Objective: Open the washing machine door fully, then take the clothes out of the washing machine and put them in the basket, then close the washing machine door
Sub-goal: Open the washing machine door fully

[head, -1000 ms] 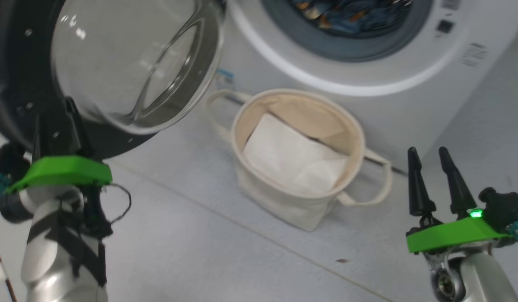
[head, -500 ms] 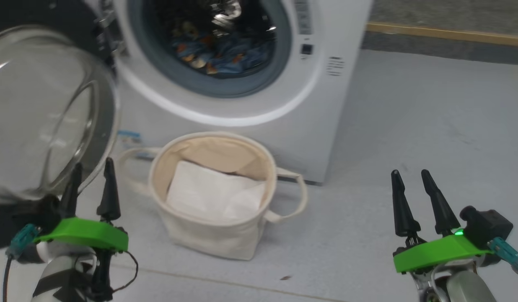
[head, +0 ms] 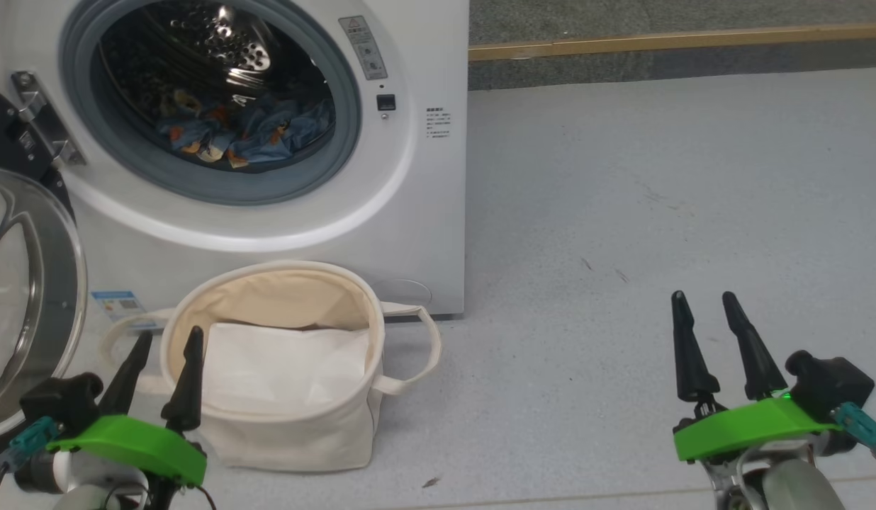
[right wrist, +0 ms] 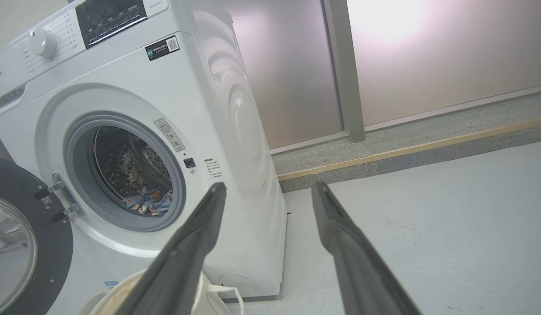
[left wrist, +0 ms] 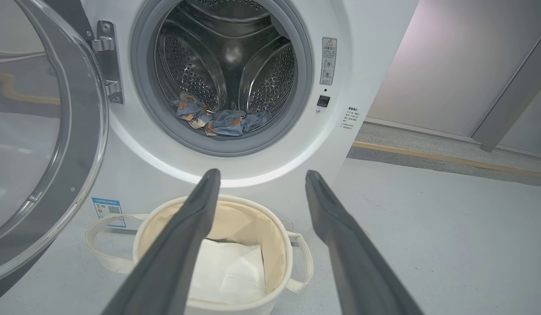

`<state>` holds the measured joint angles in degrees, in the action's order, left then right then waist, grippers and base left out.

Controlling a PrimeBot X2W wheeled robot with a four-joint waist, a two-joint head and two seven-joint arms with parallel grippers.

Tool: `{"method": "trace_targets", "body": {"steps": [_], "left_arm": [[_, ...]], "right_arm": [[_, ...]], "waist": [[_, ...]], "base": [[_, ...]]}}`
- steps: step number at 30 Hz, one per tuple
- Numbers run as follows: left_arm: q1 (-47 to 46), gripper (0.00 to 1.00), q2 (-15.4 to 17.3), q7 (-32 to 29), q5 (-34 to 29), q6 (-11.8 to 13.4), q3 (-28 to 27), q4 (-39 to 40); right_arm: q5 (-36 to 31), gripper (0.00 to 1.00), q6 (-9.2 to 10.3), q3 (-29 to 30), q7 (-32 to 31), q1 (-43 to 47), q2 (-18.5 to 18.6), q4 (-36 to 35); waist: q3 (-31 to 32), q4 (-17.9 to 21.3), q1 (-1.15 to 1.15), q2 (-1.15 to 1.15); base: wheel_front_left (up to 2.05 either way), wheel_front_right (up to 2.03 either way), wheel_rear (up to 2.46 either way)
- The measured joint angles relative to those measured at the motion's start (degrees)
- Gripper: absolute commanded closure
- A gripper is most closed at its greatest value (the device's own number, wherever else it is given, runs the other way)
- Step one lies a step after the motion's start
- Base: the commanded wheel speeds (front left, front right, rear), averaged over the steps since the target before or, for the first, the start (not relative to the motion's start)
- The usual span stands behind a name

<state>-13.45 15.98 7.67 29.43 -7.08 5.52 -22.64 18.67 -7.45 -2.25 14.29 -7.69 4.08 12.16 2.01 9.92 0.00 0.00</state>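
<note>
The white washing machine (head: 424,212) (left wrist: 367,65) (right wrist: 235,131) stands with its door (head: 27,297) (left wrist: 38,144) (right wrist: 21,245) swung wide to the left on its hinge. Blue clothes (head: 246,131) (left wrist: 222,122) (right wrist: 150,201) with orange figures lie at the bottom of the steel drum. The cream basket (head: 282,439) (left wrist: 156,218) sits on the floor in front of the washer, holding a flat white sheet (head: 282,368). My left gripper (head: 165,336) is open, low beside the basket's left rim. My right gripper (head: 704,301) is open over bare floor at the right, well away from the washer.
Pale grey floor (head: 658,212) stretches to the right of the washer. A wooden strip (head: 679,39) and darker ledge run along the back, under frosted wall panels (right wrist: 428,57). A blue sticker (head: 119,304) marks the washer's lower left front.
The camera has swung, so the drum opening, basket and door shifted left and the washer's front came into full view. Both grippers stay open and empty.
</note>
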Motion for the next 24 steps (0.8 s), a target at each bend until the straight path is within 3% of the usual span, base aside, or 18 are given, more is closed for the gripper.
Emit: {"method": "trace_targets", "body": {"steps": [9, 24], "left_arm": [[1.70, 0.00, 1.69, 0.57, -3.49, 3.41, 0.45, 0.99], [1.92, 0.00, 1.63, 2.04, -2.94, 3.45, 1.34, 1.87]], "right_arm": [[0.00, 0.00, 0.00, 1.09, 0.00, 0.00, 0.01, -0.43], [-0.01, 0.00, 0.00, 1.30, 0.00, -0.01, 0.15, -0.80]], "waist": [[-0.54, -0.19, 0.00, 0.00], [-0.21, -2.24, 0.00, 0.00]], "base": [[0.00, 0.00, 0.00], [0.00, 0.00, 0.00]]}}
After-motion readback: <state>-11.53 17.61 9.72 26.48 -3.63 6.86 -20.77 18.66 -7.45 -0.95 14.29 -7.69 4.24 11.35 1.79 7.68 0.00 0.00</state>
